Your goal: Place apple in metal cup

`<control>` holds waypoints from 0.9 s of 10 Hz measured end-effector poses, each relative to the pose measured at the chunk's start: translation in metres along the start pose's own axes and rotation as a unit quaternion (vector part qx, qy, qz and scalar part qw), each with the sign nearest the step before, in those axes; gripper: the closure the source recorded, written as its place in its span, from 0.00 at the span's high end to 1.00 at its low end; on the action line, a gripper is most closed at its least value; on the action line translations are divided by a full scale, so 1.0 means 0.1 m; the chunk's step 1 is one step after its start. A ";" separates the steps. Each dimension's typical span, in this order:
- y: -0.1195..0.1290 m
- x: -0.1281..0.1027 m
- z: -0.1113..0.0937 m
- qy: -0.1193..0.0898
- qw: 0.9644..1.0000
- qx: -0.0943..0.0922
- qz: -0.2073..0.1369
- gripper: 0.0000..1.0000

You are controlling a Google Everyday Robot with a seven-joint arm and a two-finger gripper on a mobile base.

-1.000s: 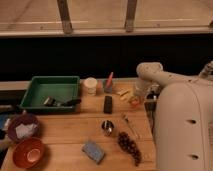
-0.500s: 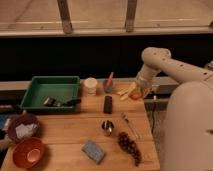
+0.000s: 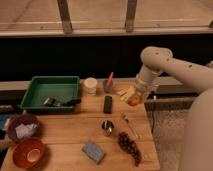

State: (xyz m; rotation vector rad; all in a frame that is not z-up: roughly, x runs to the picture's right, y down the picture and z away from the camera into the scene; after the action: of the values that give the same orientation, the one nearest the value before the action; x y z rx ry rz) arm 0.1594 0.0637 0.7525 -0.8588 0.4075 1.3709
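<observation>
Above the wooden worktop's (image 3: 65, 134) right rear edge, the gripper (image 3: 133, 96) is pinching the apple (image 3: 134, 102), well apart from the metal cup (image 3: 106, 128), which is standing mid-worktop near the grapes (image 3: 129, 146).

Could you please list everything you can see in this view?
table: 1, wooden, centre
tray: 1, green, back left
cream-white cup: 1, cream, right of tray
grey cup: 1, grey, red utensil inside, beside cream-white cup
black block: 1, black, mid-table
metal cup: 1, silver, front of centre
grape bunch: 1, dark red, front right
sponge: 1, blue, front centre
orange bowl: 1, orange, front left
purple bowl: 1, purple, behind orange bowl
apple: 1, orange-yellow, at pincer's tip
pincer: 1, pale, back right
arm: 1, white, right
</observation>
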 end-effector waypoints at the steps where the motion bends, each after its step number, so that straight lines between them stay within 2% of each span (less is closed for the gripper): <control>1: 0.00 0.00 0.00 0.000 1.000 0.000 0.000 0.00; 4: 0.01 0.00 0.01 0.002 1.000 -0.001 -0.003 0.00; 5: 0.02 0.02 0.07 0.010 1.000 0.003 -0.012 0.00; 6: 0.12 0.03 0.12 0.015 1.000 0.007 -0.025 0.00; 7: 0.34 0.08 0.23 0.022 0.999 0.015 -0.046 0.00; 9: 0.61 0.26 0.37 0.032 0.997 0.027 -0.070 0.00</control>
State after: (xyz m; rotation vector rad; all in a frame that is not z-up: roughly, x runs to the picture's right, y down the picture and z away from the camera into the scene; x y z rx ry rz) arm 0.0978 0.1066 0.7403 -0.8718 0.4251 1.2006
